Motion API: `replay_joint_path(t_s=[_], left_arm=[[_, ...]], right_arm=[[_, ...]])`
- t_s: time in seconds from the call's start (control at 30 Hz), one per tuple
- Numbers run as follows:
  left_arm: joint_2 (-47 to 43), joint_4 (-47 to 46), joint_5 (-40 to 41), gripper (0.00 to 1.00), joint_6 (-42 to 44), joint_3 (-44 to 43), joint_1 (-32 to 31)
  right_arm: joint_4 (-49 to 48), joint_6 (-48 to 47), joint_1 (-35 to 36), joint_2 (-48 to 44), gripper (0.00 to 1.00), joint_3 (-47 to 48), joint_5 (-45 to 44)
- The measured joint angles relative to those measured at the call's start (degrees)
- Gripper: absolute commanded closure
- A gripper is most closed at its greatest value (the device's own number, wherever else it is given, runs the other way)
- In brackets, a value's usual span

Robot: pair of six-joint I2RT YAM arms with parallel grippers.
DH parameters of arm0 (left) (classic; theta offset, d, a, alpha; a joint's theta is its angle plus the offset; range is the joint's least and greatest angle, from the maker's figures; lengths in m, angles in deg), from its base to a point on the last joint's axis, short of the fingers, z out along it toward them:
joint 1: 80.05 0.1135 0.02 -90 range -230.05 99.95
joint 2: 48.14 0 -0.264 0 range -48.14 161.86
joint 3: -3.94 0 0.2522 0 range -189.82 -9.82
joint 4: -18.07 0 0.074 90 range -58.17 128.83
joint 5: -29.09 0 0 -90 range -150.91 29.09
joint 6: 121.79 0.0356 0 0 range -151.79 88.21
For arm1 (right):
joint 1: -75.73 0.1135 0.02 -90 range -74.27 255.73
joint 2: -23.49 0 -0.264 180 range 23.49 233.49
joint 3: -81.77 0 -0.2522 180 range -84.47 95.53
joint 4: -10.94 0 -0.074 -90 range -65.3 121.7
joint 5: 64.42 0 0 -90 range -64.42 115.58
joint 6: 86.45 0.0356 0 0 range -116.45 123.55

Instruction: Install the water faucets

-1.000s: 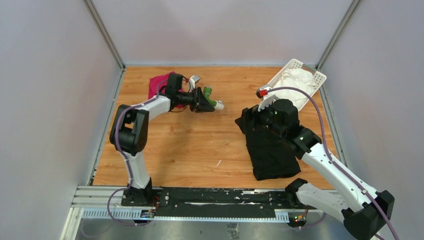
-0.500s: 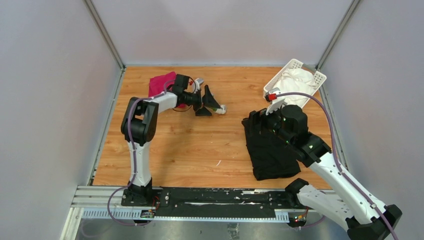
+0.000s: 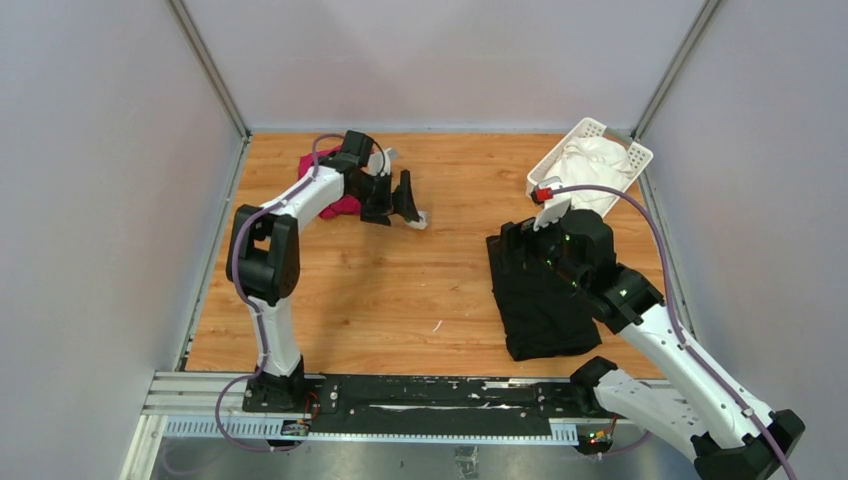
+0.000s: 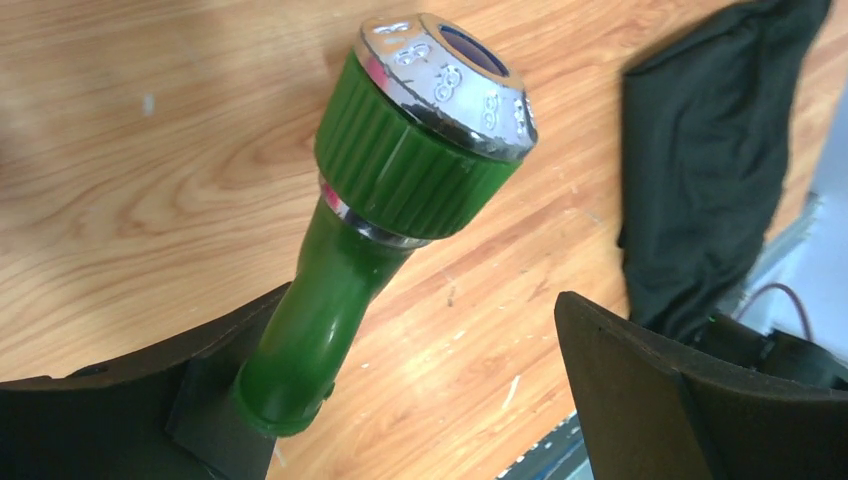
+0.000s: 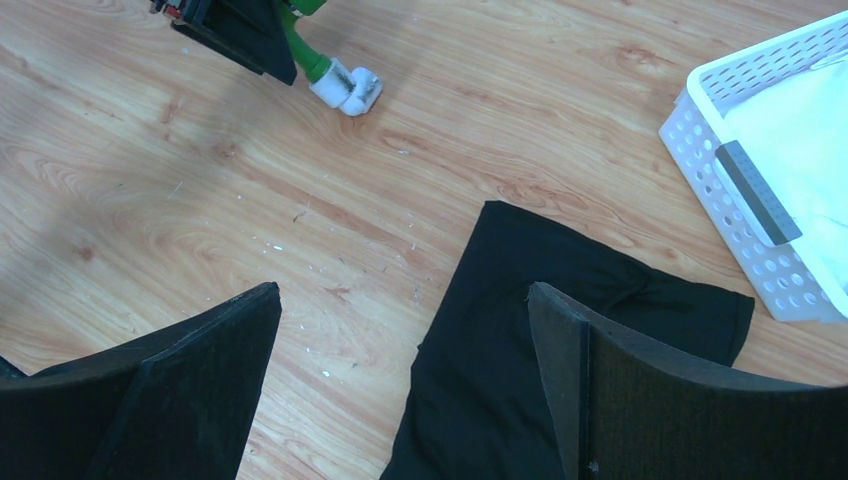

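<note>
Left wrist view is showing the left tool (image 4: 415, 330) standing wide open, with the green tap (image 4: 420, 150) leaning against one finger. The tap's chrome cap is carrying raised marks too blurred to read. At its other end, the white fitting (image 5: 347, 87) is lying on the wooden surface (image 5: 150, 200). The right tool (image 5: 405, 300) is hovering open above the black cloth (image 5: 500, 380).

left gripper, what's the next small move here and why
Probably draw the left gripper straight back off the green tap, without swinging sideways. Its jaws stand open, the tap's stem lies against one finger, and the right wrist view shows the white fitting already on the tap's end, lying on the table.
</note>
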Motion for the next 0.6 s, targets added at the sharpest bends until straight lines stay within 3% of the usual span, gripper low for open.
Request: replay_joint_path(t_s=[0.17,0.37,0.6], left_arm=[[0.37,4.70,7.10,0.00,2.27,-2.32,-0.13],[0.07,9.07,21.77,0.00,4.96,-6.12,-2.99],[-6.97,11.04,38.18,0.00,6.29,-6.58,-4.48]], right_arm=[[0.50,-0.74,-0.09,0.00,0.01,0.57,-1.01],[1.40,-0.96,-0.11,0.02,0.01,0.66,-1.57],[3.58,-1.97,-0.11,1.99,0.01,2.75,-2.78]])
